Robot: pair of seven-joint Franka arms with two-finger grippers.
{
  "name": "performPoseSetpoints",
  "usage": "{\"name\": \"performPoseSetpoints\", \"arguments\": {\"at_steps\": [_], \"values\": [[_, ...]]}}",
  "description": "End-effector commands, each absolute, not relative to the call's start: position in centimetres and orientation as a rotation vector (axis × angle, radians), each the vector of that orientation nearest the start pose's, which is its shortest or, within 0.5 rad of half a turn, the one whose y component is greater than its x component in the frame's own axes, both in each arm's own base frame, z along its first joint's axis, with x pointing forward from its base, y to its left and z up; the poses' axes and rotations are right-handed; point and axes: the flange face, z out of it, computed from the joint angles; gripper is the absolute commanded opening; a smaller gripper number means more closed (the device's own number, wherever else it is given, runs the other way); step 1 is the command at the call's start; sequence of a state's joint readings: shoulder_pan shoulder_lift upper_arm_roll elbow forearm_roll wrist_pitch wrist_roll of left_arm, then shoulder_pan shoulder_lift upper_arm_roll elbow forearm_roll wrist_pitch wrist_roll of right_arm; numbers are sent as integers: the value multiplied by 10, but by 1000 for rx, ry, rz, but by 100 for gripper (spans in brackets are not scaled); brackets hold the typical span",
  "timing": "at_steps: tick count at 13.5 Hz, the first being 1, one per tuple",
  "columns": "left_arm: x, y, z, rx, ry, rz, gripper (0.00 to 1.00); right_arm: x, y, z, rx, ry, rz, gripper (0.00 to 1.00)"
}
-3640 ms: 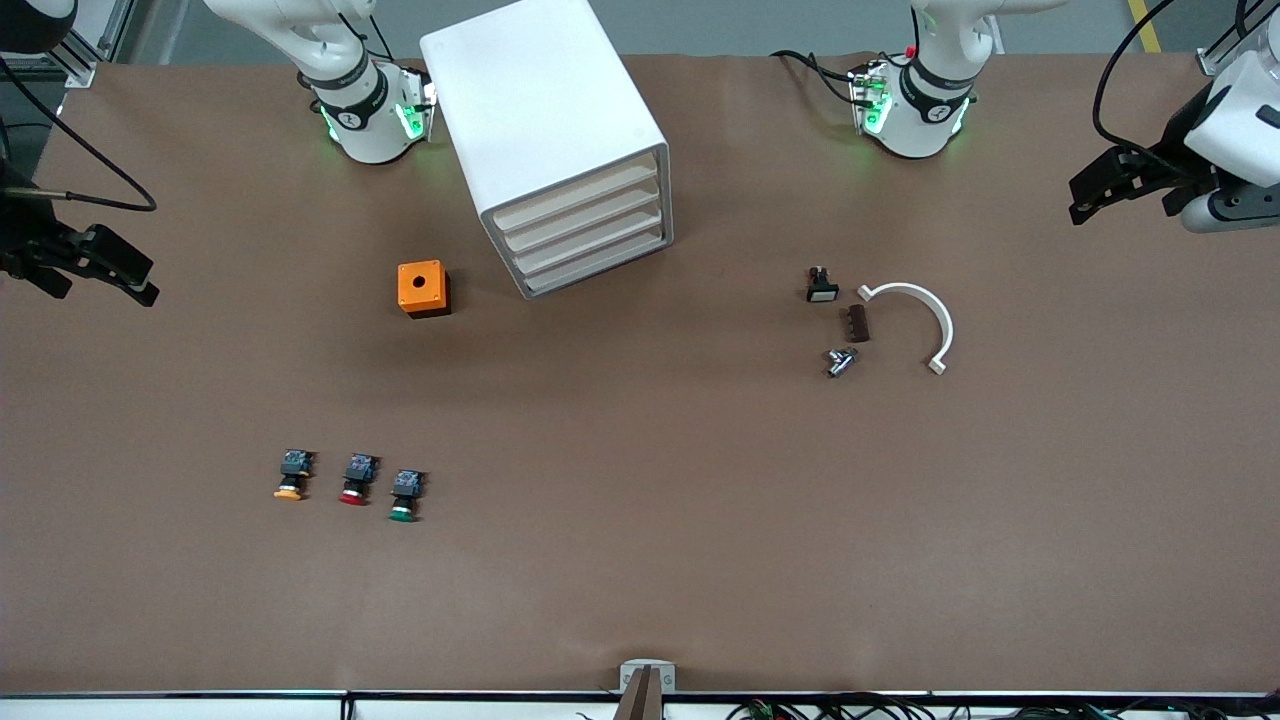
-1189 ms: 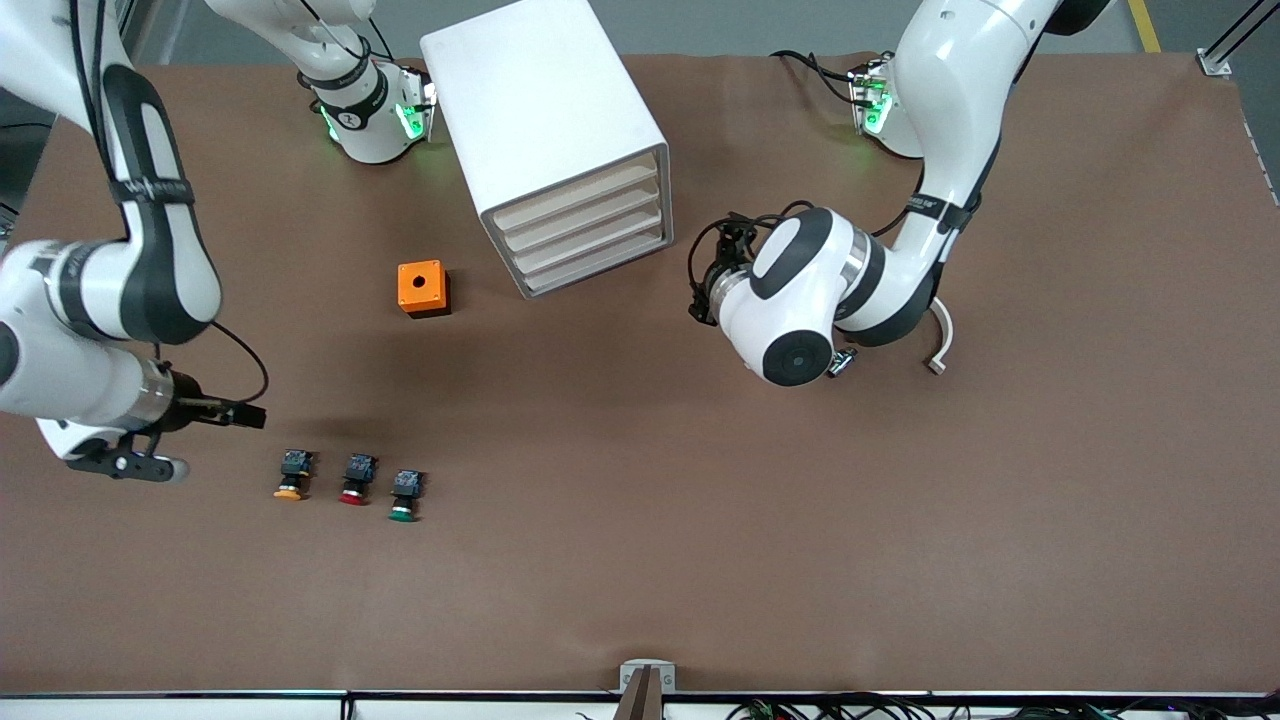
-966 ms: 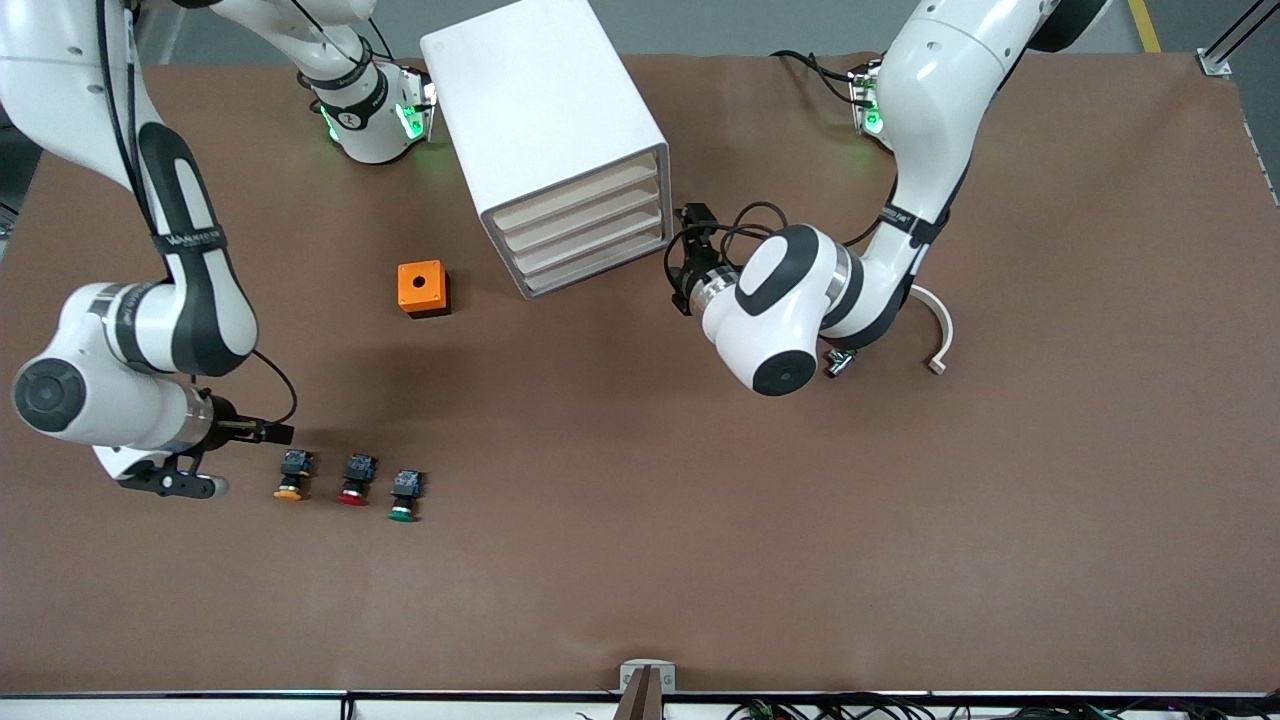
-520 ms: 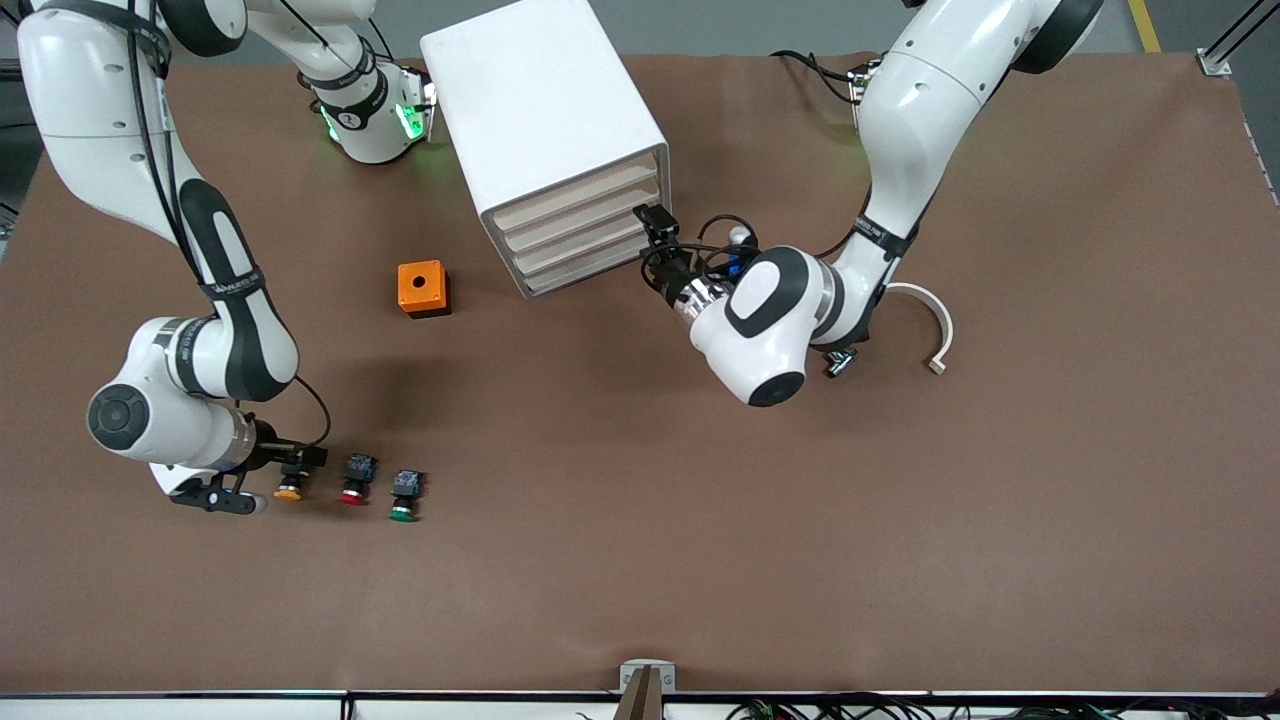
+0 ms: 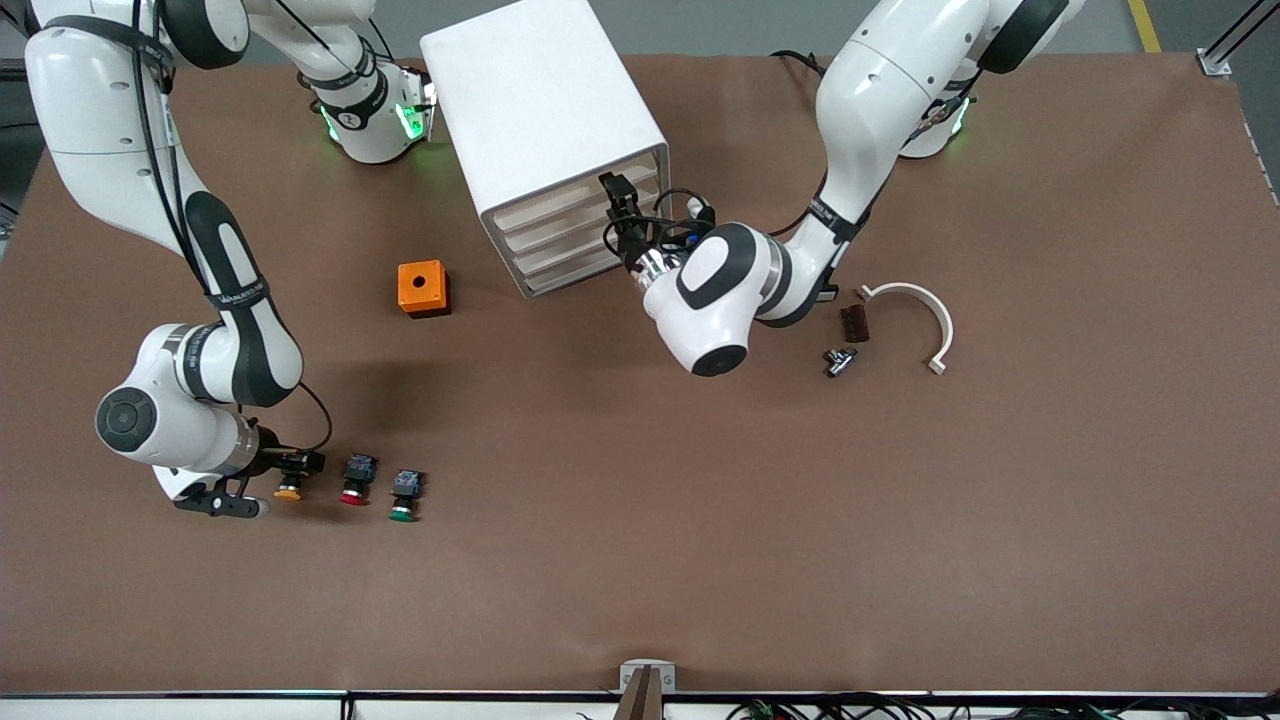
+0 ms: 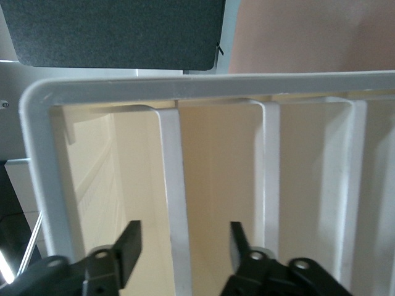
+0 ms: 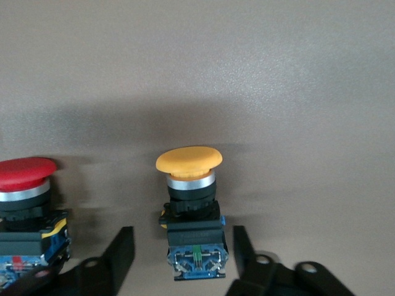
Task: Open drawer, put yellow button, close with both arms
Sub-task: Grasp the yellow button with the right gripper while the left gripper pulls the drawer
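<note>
A brown table (image 5: 640,560) is carrying a white cabinet (image 5: 540,110) of four shallow drawers near the robot bases, its beige fronts facing the front camera at an angle. The left arm (image 5: 870,100) is reaching in from its base to the cabinet's front, and the left gripper (image 5: 618,200) is sitting at the drawer fronts. In the left wrist view, the left gripper (image 6: 182,243) is holding its jaws wide, with a white drawer edge between them and not touching either finger; the top drawer (image 5: 575,195) is lying shut.

The right arm (image 5: 200,300) is bending down toward its own end of the table, close to the front camera. The right gripper (image 5: 300,463) is sitting at table level over the yellow button (image 5: 290,487). In the right wrist view, the right gripper (image 7: 182,250) is keeping its jaws wide, one finger on each side of the dark body of the yellow button (image 7: 190,209), with a gap on both sides. The button is lying on the table, first in a row with a red button (image 5: 354,480) beside it and a green button (image 5: 403,496) next.

An orange box (image 5: 423,288) is resting beside the cabinet. A white curved piece (image 5: 941,311) is lying toward the left arm's end.
</note>
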State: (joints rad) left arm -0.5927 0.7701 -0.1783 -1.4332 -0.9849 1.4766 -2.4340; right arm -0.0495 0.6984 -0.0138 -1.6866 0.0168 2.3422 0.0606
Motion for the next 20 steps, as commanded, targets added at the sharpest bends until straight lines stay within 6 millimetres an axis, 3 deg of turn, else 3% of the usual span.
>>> {"name": "performPoseSetpoints", "arguments": {"at_steps": [1,2,3,6,7,10,12,14,15,16,19,20], "values": [[428,-524,261,-1147,-1751,1339,25,675,-45,190,-3111,195,69,21],[429,-525,261,-1163,-1746,1348,8,675,-45,191,-3112,194,66,9],[429,-524,262,-1180,-1743,1356,0,676,-45,193,-3112,191,64,4],[454,-507,267,-1192,-1786,1376,0,679,-39,204,-3113,181,50,2],[474,-495,271,-1215,-1818,1396,0,682,-33,219,-3112,175,57,2],[525,-447,276,-1321,-1893,1471,1,680,-29,293,-3093,253,172,1],[544,-428,276,-1396,-1925,1490,2,669,3,340,-3050,423,226,1],[554,-416,277,-1467,-1926,1518,16,655,46,376,-3007,623,284,2],[555,-416,279,-1483,-1922,1523,47,646,72,393,-2956,723,334,2],[555,-416,281,-1486,-1923,1523,99,636,94,413,-2903,838,369,2],[573,-406,307,-1535,-1954,1540,100,599,184,459,-2791,1154,435,2],[584,-394,315,-1543,-1980,1548,100,584,216,470,-2759,1247,441,2]]}}
